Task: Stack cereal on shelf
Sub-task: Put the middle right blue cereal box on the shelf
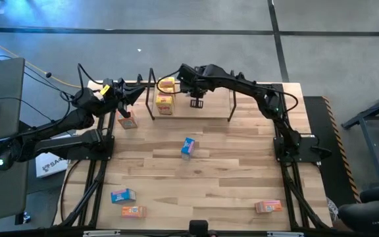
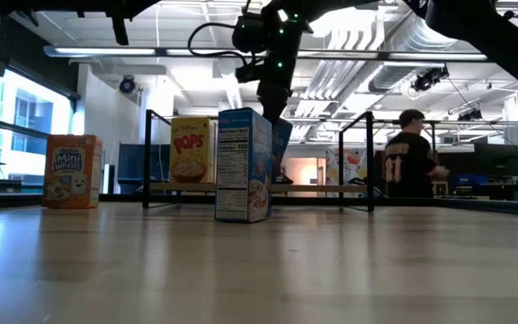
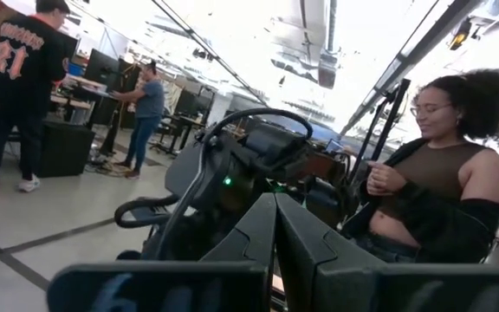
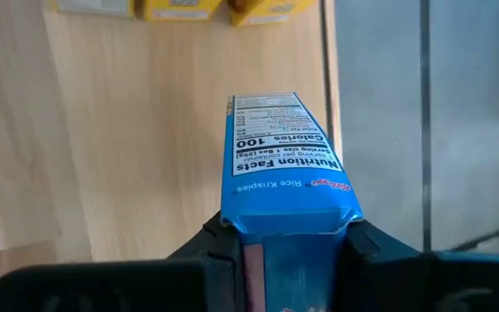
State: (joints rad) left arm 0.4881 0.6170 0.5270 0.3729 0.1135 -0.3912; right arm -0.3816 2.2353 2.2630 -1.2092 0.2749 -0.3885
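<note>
The shelf (image 1: 232,107), a black rod frame on a light board, stands at the table's far middle. Three yellow cereal boxes (image 1: 165,94) stand at its left end. My right gripper (image 1: 196,101) hangs over the shelf's middle, shut on a blue cereal box (image 4: 284,165). My left gripper (image 1: 135,92) is shut and empty, raised left of the shelf. Loose boxes rest on the table: an orange one (image 1: 127,122) by the shelf's left end, a blue one (image 1: 188,147) upright at the centre, blue (image 1: 122,195) and orange (image 1: 133,211) near left, orange (image 1: 268,207) near right. My right gripper pinches the blue box between its two fingers at the end flap (image 4: 288,227), one finger on each broad face. The fingers come from above, pointing down. The box (image 2: 282,144) hangs below them, tilted, over the shelf board; the centre box hides its lower end in the low view.
The shelf's upright rods (image 2: 370,162) stand either side of the held box. Black frames run along the table's left and right edges (image 1: 97,164). People stand in the room beyond the table (image 2: 412,157). Bare wood lies between the shelf and the near boxes.
</note>
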